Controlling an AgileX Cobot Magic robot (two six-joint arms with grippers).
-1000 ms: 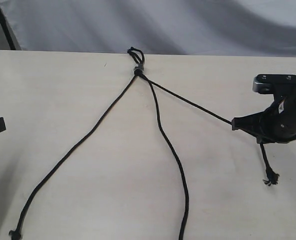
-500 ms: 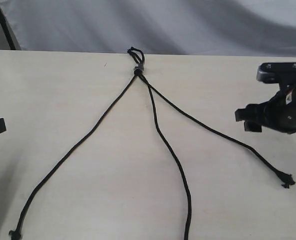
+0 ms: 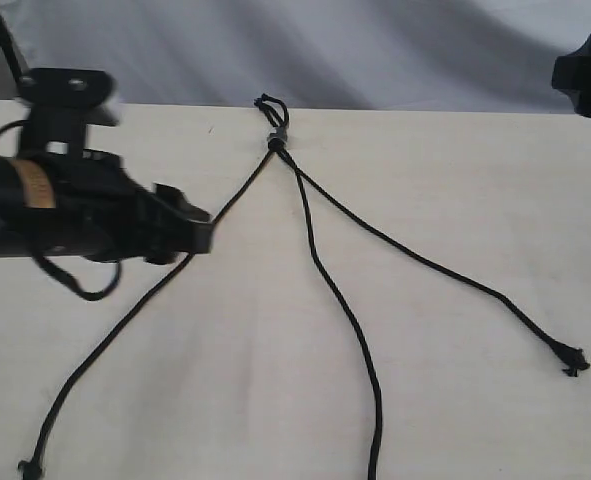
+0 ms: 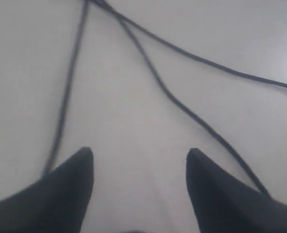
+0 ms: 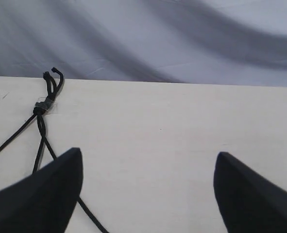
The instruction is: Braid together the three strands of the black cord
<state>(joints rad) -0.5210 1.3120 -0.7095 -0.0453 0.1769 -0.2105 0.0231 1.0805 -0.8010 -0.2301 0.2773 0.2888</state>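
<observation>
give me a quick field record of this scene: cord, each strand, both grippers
surface: pale table, grey cloth behind
black cord: unbraided, strands fan out from the knot
loop: small, at the far table edge
left strand: ends at the near left corner
middle strand: runs off the near edge
right strand: tip lies on the right side
left gripper: open, at the left strand, nothing between the jaws
right gripper: open, far right, away from the cord

Matte black cord on pale cream table, grey cloth behind.
</observation>
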